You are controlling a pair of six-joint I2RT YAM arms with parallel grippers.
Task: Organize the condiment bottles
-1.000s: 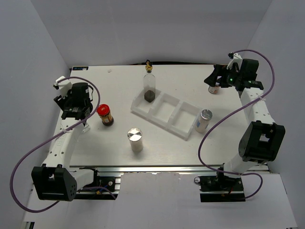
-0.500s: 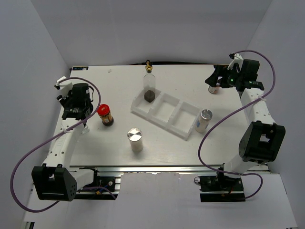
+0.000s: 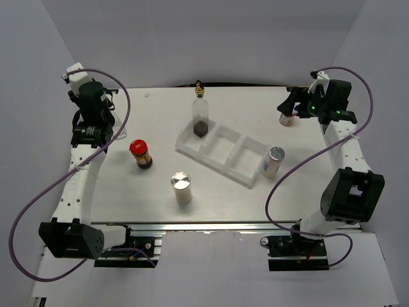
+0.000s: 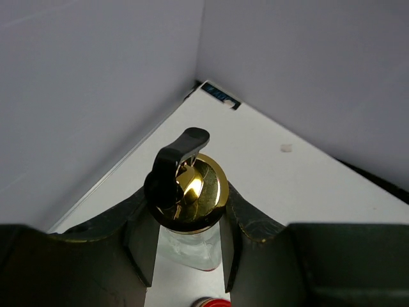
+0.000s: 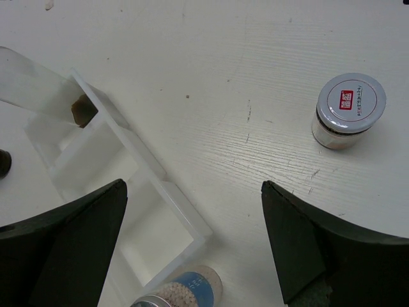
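My left gripper [image 4: 185,238] is shut on a clear glass bottle with a gold pourer top [image 4: 192,189] and holds it off the table near the back left corner. In the top view my left gripper [image 3: 92,98] hides part of that bottle. A second gold-topped bottle [image 3: 201,116] stands in the left compartment of the white tray [image 3: 250,179]. The red-lidded jar [image 3: 141,154] and a silver-capped shaker [image 3: 181,187] stand left of the tray. Another shaker [image 3: 273,161] stands at its right end. My right gripper [image 5: 192,243] is open and empty beside the white-lidded jar [image 5: 348,110].
The tray's [image 5: 182,211] middle and right compartments hold nothing. Grey walls close in the table on the left, back and right. A small white scrap [image 4: 285,148] lies near the back edge. Cables loop off both arms.
My left arm has risen and swung toward the back left with the glass bottle in its grip. The right arm has barely moved.
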